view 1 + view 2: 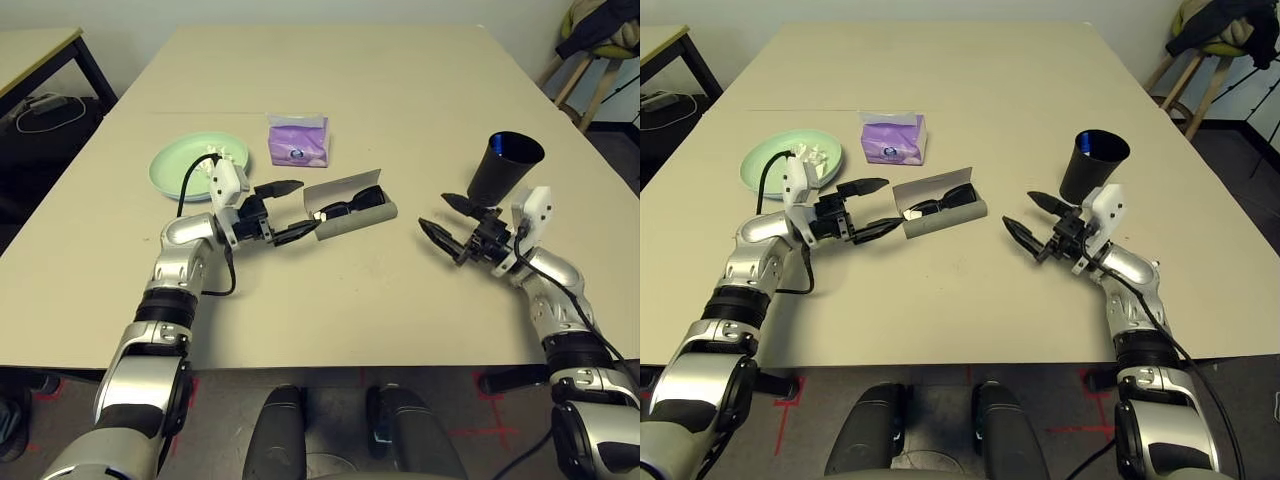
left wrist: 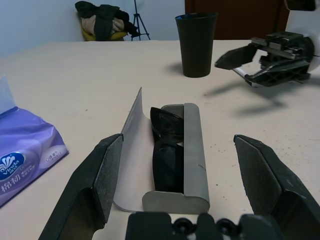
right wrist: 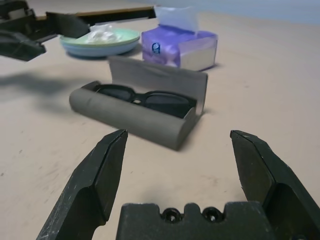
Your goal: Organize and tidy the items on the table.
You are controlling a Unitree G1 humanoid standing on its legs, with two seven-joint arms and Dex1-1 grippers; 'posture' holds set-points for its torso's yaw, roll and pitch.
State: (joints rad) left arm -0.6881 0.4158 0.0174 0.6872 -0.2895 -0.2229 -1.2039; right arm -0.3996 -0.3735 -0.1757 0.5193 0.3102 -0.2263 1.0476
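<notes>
Black sunglasses (image 1: 345,208) already lie inside the grey-beige glasses case (image 1: 352,220) at the centre of the pale beige desk (image 1: 400,90), but its flap stands open — closing it looks like the step left. Crumpled white tissue (image 1: 212,153) sits on the green plate (image 1: 175,168) at 10 o'clock, the purple tissue pack (image 1: 297,140) at 11, the black cup (image 1: 505,168) at 3. The left hand (image 1: 290,211) hovers at the case's end and the right hand (image 1: 446,221) near the cup — both with fingers apart, holding nothing.

Black sunglasses (image 1: 347,206) lie in the open grey case (image 1: 362,221) mid-surface. Behind it stands a purple tissue pack (image 1: 297,140); a green plate (image 1: 192,164) holds crumpled tissue (image 1: 213,153). An upright black cup (image 1: 505,167) stands to the right.
</notes>
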